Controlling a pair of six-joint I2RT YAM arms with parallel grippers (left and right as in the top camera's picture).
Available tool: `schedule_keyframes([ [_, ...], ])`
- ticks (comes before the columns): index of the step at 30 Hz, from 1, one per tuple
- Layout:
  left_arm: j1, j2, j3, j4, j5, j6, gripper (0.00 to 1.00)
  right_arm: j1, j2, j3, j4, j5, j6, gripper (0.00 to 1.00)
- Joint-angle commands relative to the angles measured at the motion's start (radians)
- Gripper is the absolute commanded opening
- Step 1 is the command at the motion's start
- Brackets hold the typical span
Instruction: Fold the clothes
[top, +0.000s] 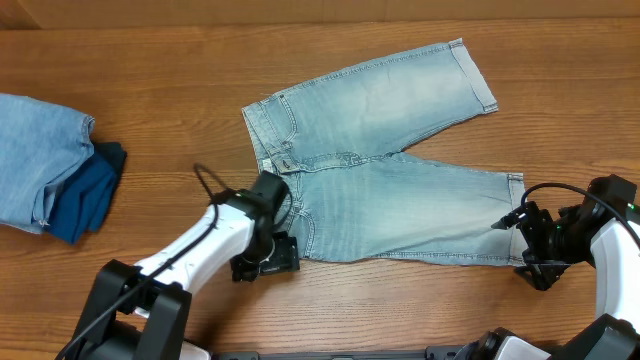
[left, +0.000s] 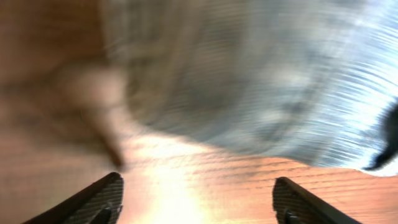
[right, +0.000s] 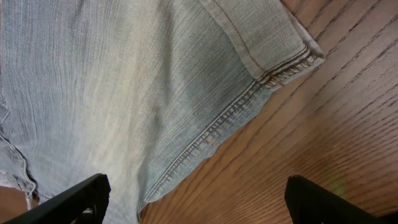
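Observation:
The pale light-blue denim shorts (top: 380, 170) lie flat and spread open on the wooden table, waistband to the left, one leg reaching up-right, the other reaching right. My left gripper (top: 268, 258) is open and empty at the shorts' lower waistband corner. Its wrist view shows blurred denim (left: 249, 81) above the open fingers (left: 196, 202). My right gripper (top: 528, 248) is open and empty at the near leg's cuff. The right wrist view shows the stitched hem (right: 273, 68) and side seam between the spread fingers (right: 199, 199).
A folded stack lies at the left edge: a light-blue garment (top: 35, 155) on top of a dark navy one (top: 92, 195). Bare wooden table (top: 400, 310) surrounds the shorts.

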Motion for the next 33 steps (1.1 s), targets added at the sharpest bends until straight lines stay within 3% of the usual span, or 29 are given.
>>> schedule_keyframes([
  [1,0.121,-0.006,0.009,-0.019,0.149,-0.286,0.86,-0.005,-0.013,-0.005,-0.001,-0.003,-0.032,0.94],
  [4,0.190,-0.006,0.009,0.079,0.206,-0.343,0.86,-0.005,-0.013,-0.005,-0.002,-0.003,-0.032,0.94],
  [10,0.151,-0.006,0.008,0.215,0.173,-0.476,0.85,-0.005,-0.013,-0.005,-0.006,-0.004,-0.055,0.94],
  [16,0.148,-0.006,-0.030,0.206,0.167,-0.529,0.61,-0.005,-0.013,-0.005,-0.006,-0.004,-0.055,0.94],
  [19,0.149,-0.006,-0.039,0.213,0.167,-0.543,0.42,-0.005,-0.013,-0.005,-0.005,-0.003,-0.055,0.94],
  [20,0.149,-0.006,-0.039,0.212,0.167,-0.544,0.42,-0.005,-0.013,-0.005,-0.006,-0.003,-0.055,0.94],
  [22,0.149,-0.006,-0.039,0.212,0.167,-0.550,0.54,-0.005,-0.013,-0.005,-0.006,-0.003,-0.059,0.93],
  [25,0.150,-0.006,-0.040,0.213,0.151,-0.576,0.57,-0.005,-0.013,-0.005,-0.011,-0.003,-0.059,0.93],
  [27,0.150,-0.006,-0.040,0.214,0.150,-0.578,0.46,-0.005,-0.013,-0.005,-0.013,-0.003,-0.059,0.93],
  [29,0.150,-0.006,-0.040,0.217,0.148,-0.578,0.13,-0.005,-0.013,-0.005,-0.015,-0.004,-0.059,0.93],
  [30,0.150,-0.006,-0.040,0.217,0.145,-0.578,0.04,-0.005,-0.013,-0.005,-0.016,-0.004,-0.059,0.93],
  [33,0.150,-0.006,-0.040,0.229,0.146,-0.571,0.04,-0.005,-0.013,-0.005,-0.016,-0.004,-0.059,0.93],
])
